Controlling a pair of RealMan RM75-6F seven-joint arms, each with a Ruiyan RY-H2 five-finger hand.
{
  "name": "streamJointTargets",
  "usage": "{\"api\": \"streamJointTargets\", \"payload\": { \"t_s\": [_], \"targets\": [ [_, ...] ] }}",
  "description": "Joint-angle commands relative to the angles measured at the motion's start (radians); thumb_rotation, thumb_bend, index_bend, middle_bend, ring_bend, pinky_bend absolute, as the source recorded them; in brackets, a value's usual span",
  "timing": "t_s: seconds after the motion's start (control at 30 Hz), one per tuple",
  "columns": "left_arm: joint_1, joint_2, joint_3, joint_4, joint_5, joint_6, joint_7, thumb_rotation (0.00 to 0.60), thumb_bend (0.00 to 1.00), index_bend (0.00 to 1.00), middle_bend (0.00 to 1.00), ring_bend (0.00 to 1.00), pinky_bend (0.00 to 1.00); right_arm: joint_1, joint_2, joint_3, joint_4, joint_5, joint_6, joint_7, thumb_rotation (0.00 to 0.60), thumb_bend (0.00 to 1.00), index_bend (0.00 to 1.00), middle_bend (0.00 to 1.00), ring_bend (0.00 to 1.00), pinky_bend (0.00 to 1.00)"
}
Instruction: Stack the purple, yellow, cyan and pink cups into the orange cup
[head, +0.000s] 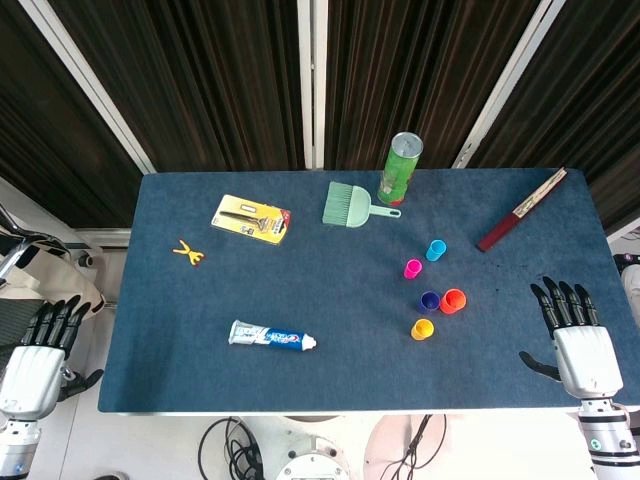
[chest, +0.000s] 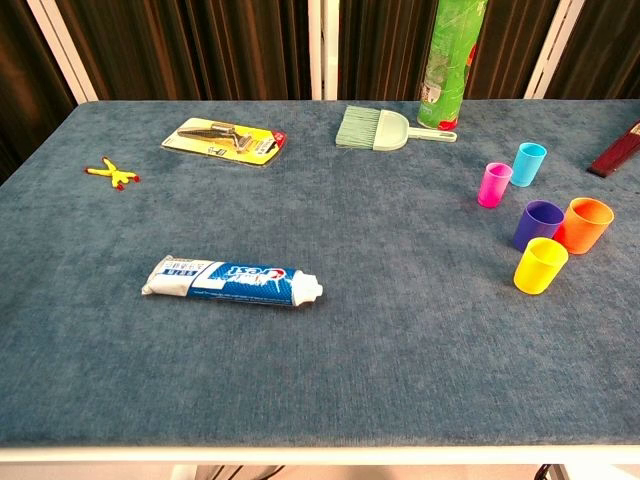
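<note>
Nothing stacked yet. All five cups sit upright right of the centre of the desk (head: 160, 380): orange cup (head: 453, 301) touching or just beside the purple cup (head: 429, 301), yellow cup (head: 422, 329) nearer the front edge, pink cup (head: 413, 268) and cyan cup (head: 435, 250) further back.

Right hand (head: 575, 335) rests at the front right corner, fingers (head: 565, 300) straight and spread, holding nothing. Left hand (head: 38, 355) is off the left edge, fingers extended, also empty.

Risks as I see them:
- Purple and orange are so tight that fingers closing on purple will likely shove or tip orange.
- Cups look light and tapered; a pinch could squirt one out or crush it off axis.
- Tilted release jams on the rim instead of nesting.
- Reaching back for pink or cyan, the forearm could sweep the yellow cup.
</note>
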Motion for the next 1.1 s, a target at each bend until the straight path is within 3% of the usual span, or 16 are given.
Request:
{"api": "streamJointTargets", "payload": {
  "t_s": [0.03,0.4,0.67,0.9,0.93,1.0,1.03,1.07,1.1],
  "targets": [
    [0.005,0.005,-0.001,-0.007,0.001,0.011,-0.003,0.600,0.02,0.03,0.00,0.00,0.00,0.002,-0.002,-0.001,-0.001,-0.005,0.001,-0.001,0.600,0.03,0.00,0.00,0.00,0.00],
    [-0.002,-0.001,0.001,-0.019,0.009,-0.005,0.006,0.600,0.02,0.03,0.00,0.00,0.00,-0.003,0.009,-0.006,0.013,-0.001,0.004,0.009,0.600,0.03,0.00,0.00,0.00,0.00],
    [-0.013,-0.008,0.002,-0.013,0.013,-0.020,0.006,0.600,0.02,0.03,0.00,0.00,0.00,0.073,0.031,0.015,0.056,-0.069,-0.043,-0.011,0.600,0.03,0.00,0.05,0.00,0.00],
    [0.012,-0.021,0.016,-0.004,0.015,0.004,0.004,0.600,0.02,0.03,0.00,0.00,0.00,0.220,0.053,0.065,-0.009,-0.003,-0.265,-0.154,0.600,0.03,0.00,0.13,0.02,0.01],
    [0.014,-0.023,0.018,-0.002,0.017,0.009,0.003,0.600,0.02,0.03,0.00,0.00,0.00,0.237,0.048,0.075,-0.017,0.012,-0.286,-0.178,0.600,0.03,0.00,0.13,0.07,0.08],
    [0.018,-0.022,0.020,-0.002,0.019,0.012,0.009,0.600,0.02,0.03,0.00,0.00,0.00,0.268,0.027,0.097,-0.027,0.029,-0.303,-0.226,0.600,0.03,0.00,0.13,0.24,0.31],
    [0.019,-0.020,0.020,-0.004,0.018,0.013,0.013,0.600,0.02,0.03,0.00,0.00,0.00,0.278,0.017,0.101,-0.034,0.038,-0.313,-0.242,0.600,0.03,0.01,0.16,0.42,0.56],
    [0.022,-0.017,0.021,-0.009,0.018,0.015,0.018,0.600,0.02,0.03,0.00,0.00,0.00,0.294,0.011,0.101,-0.049,0.056,-0.343,-0.248,0.600,0.03,0.02,0.19,0.54,0.71],
    [0.023,-0.015,0.021,-0.012,0.017,0.016,0.022,0.600,0.02,0.03,0.00,0.00,0.00,0.307,0.009,0.100,-0.058,0.067,-0.369,-0.251,0.600,0.03,0.02,0.20,0.62,0.80]
  ]
}}
